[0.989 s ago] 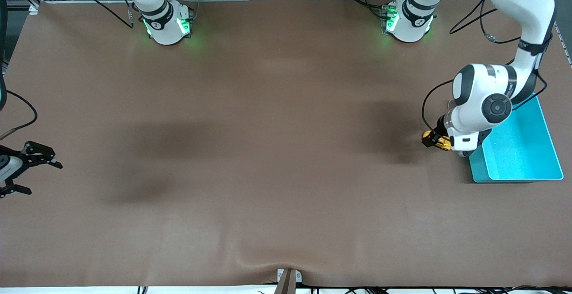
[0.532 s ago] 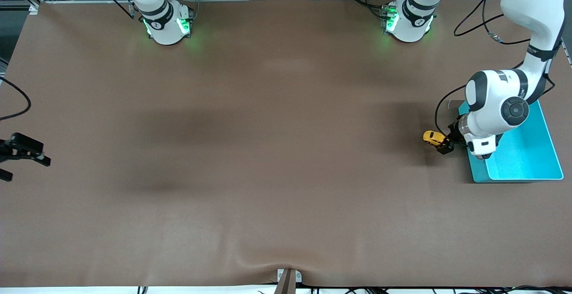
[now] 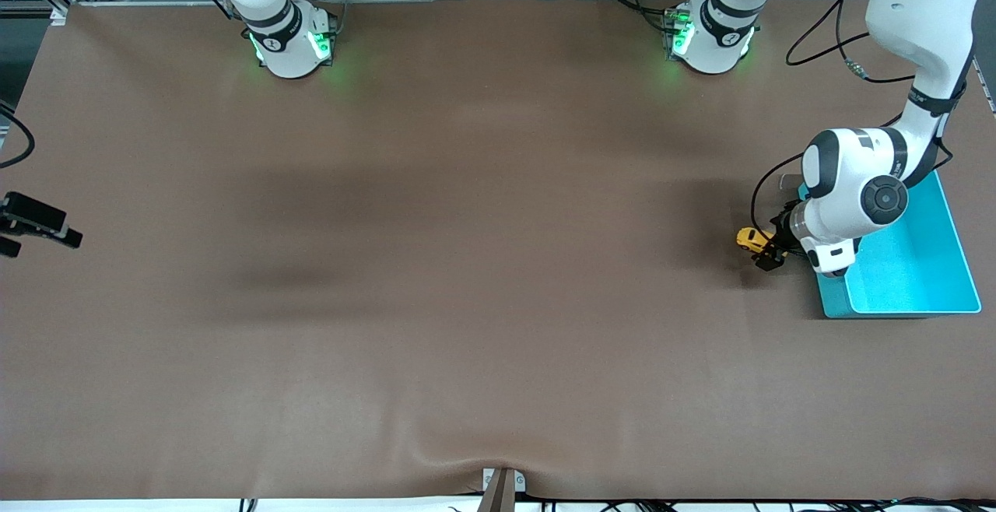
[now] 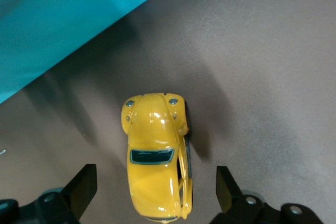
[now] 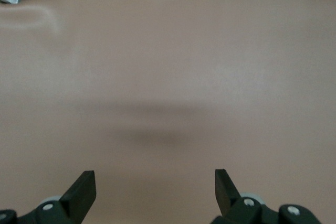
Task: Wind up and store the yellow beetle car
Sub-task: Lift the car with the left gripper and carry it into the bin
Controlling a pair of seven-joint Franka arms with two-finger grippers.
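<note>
Left hand (image 4: 152,190) astride glossy, rounded yellow beetle car (image 4: 156,153)

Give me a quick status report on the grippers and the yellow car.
Left gripper open, straddling the yellow beetle car on the table beside the turquoise bin. Right gripper open, moving up high over its table end. Nothing in the way.

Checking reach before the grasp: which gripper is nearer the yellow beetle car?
Left. The left gripper is open astride the yellow beetle car; the right gripper is moving, open, high over the right arm's end of the table.
</note>
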